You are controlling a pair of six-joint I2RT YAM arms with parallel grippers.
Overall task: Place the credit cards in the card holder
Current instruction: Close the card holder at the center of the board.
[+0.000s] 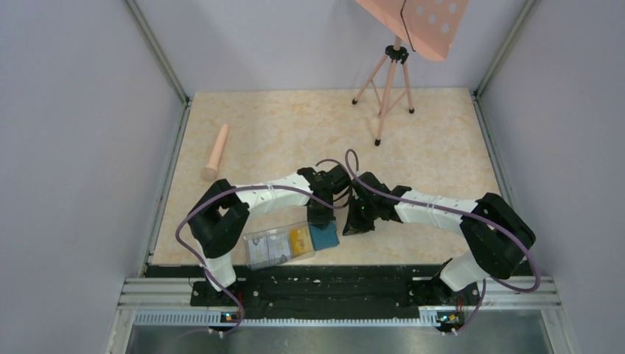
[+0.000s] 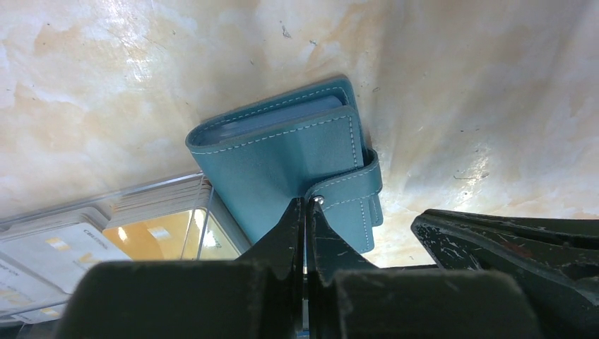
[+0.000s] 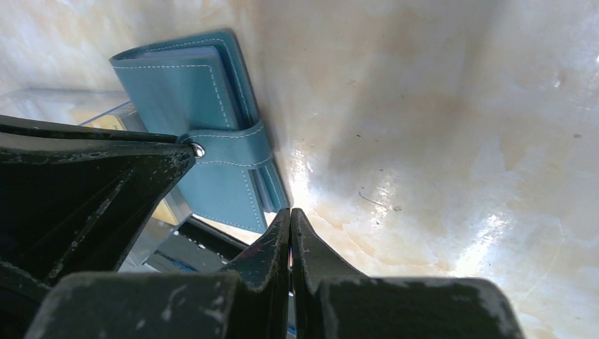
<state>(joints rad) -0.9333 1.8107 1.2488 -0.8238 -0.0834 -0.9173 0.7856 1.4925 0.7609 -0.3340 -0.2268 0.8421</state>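
The card holder (image 2: 282, 155), a teal wallet, lies closed on the marble tabletop with its snap tab (image 2: 346, 185) fastened. My left gripper (image 2: 307, 202) is shut with nothing between its fingers, and its tips rest against the tab's snap. My right gripper (image 3: 290, 210) is also shut and empty, just off the card holder's (image 3: 184, 92) near corner. The credit cards sit in a clear plastic box (image 1: 278, 245) left of the holder: yellow-orange ones (image 2: 152, 240) and pale ones (image 2: 42, 254). From above, the left gripper is over the holder (image 1: 324, 236) and the right one just to its right.
A pink tripod (image 1: 387, 88) carrying a pink board stands at the back right. A beige cylinder (image 1: 216, 151) lies at the far left. Grey walls enclose the table, and a black rail (image 1: 332, 284) runs along the near edge.
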